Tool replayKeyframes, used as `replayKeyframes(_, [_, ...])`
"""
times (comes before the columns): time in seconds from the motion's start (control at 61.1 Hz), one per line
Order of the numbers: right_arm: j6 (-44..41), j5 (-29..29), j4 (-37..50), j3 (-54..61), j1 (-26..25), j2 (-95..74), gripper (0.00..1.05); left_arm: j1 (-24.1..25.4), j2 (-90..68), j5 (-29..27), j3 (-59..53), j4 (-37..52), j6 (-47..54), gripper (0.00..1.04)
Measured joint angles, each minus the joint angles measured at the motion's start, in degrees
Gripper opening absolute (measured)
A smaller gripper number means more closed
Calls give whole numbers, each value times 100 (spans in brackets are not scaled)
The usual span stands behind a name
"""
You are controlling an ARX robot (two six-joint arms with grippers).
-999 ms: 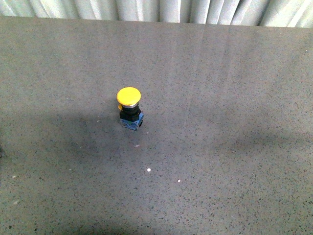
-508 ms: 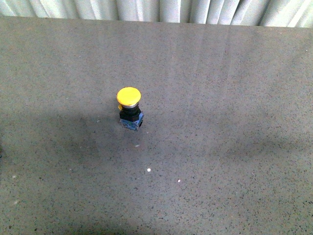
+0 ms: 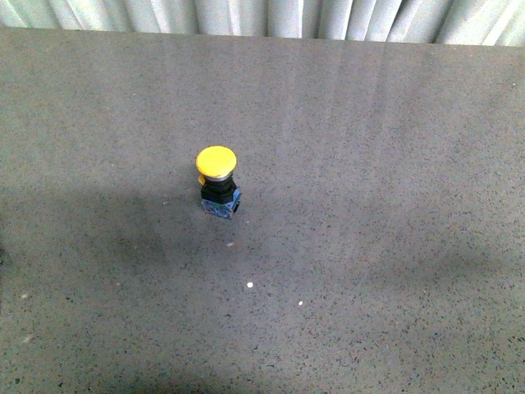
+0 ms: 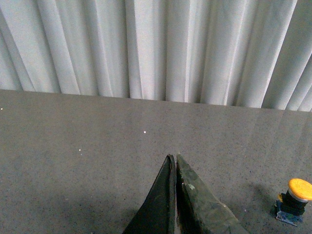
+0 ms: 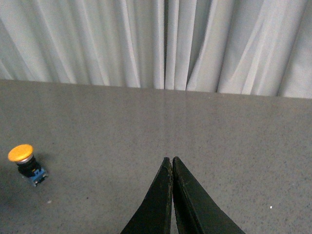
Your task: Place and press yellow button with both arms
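The yellow button point(image 3: 217, 180) stands upright on the grey table point(image 3: 369, 205), left of the middle, with its yellow cap up, black body and blue-grey base. Neither arm shows in the front view. In the left wrist view my left gripper point(image 4: 174, 157) is shut and empty above the table, and the button point(image 4: 294, 201) stands apart from it near the picture's lower right. In the right wrist view my right gripper point(image 5: 170, 159) is shut and empty, and the button point(image 5: 26, 163) stands apart from it at the picture's left.
A white pleated curtain point(image 3: 271, 16) hangs behind the table's far edge. Small white specks point(image 3: 249, 285) lie on the table in front of the button. Broad soft shadows fall across the near part of the table.
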State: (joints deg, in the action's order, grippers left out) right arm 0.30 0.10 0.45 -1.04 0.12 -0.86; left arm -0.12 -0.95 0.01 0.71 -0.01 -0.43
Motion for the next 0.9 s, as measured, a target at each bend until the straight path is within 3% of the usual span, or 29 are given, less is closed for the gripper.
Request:
replayKeyframes(0.18, [0,2,-26,0,0,46,1,0,0,0,0,0,0,1])
replayKeyframes(0.229, [-9,0,-26,0,0,48,6,0,0,0,0,0,-4,2])
replayKeyframes(0.704, [-11,0,-26,0,0,55,93,0,0,0,0,0,-2,89])
replayKeyframes(0.753, [-9,2,-26,0,0,55,97,0,0,0,0,0,0,97])
replayKeyframes(0.901, [-11,2,-26,0,0,55,96,0,0,0,0,0,13,96])
